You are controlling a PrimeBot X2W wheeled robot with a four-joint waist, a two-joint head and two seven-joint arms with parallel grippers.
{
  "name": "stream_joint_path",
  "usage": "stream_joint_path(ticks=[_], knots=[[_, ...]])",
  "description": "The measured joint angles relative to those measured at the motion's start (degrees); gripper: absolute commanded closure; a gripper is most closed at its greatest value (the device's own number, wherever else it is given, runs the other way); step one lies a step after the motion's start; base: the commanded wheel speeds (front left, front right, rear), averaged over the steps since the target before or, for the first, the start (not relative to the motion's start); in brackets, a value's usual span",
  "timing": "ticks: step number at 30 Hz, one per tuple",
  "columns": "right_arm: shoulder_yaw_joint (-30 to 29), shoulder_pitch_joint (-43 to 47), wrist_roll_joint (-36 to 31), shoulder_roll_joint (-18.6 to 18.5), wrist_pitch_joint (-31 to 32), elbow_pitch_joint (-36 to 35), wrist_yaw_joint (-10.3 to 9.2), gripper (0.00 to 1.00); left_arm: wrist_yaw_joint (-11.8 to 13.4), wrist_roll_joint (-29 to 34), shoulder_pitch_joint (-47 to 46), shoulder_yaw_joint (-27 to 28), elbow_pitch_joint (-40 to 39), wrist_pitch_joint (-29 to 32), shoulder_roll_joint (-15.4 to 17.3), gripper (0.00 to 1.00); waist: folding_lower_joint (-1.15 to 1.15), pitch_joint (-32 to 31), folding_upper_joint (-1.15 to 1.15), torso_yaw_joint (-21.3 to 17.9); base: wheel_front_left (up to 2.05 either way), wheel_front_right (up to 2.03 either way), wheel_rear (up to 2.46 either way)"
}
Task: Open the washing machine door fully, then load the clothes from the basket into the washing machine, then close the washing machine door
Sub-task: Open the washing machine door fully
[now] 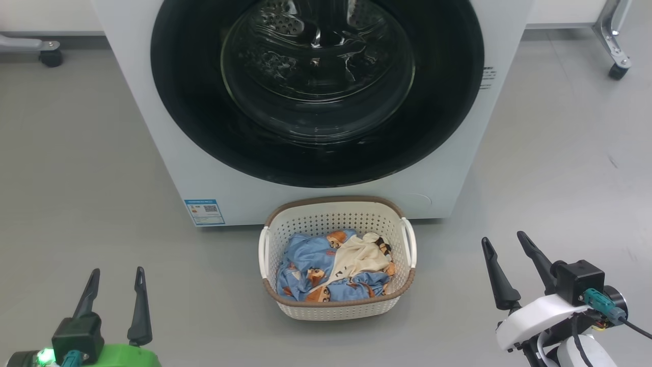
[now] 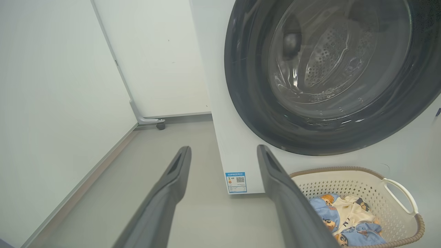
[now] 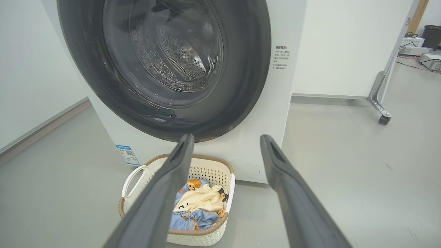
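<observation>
1. The grey floor [image 1: 76, 178] stretches under and ahead of both my grippers. White panels [image 2: 155, 51] on casters [image 1: 617, 69] stand past my fingertips, to either side of the washer.
2. The washer [image 1: 153, 127] stands on the floor straight ahead, centred between my two hands and well beyond my fingertips.
3. Its door [image 1: 204, 127] sits shut against the front, above and ahead of both hands. The steel drum shows through the glass.
4. The basket [image 1: 336, 209] sits on the floor just in front of the washer, below the door. It lies between my hands, to the right of my left one and to the left of my right one, touching neither.
5. The clothes [image 1: 305, 255] lie heaped inside the basket, blue pieces with a cream one on top, all apart from my fingers.
6. My left gripper [image 1: 117, 270] is spread wide and holds nothing, with its fingers pointing toward the washer's left corner. My right gripper [image 1: 503, 237] is likewise spread and empty, aimed at the washer's right side.
7. A small blue sticker [image 1: 205, 211] sits low on the washer front, ahead of my left hand.
</observation>
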Motion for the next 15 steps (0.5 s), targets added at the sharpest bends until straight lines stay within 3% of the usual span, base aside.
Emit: stream_joint_path(ticks=[15], knots=[[0.0, 0.0, 0.0, -0.1, 0.0, 0.0, 0.0, 0.0, -0.3, 0.5, 0.0, 0.7, -0.1, 0.0, -0.7, 0.0, 0.0, -0.1, 0.0, 0.3, 0.9, 0.9, -1.81]])
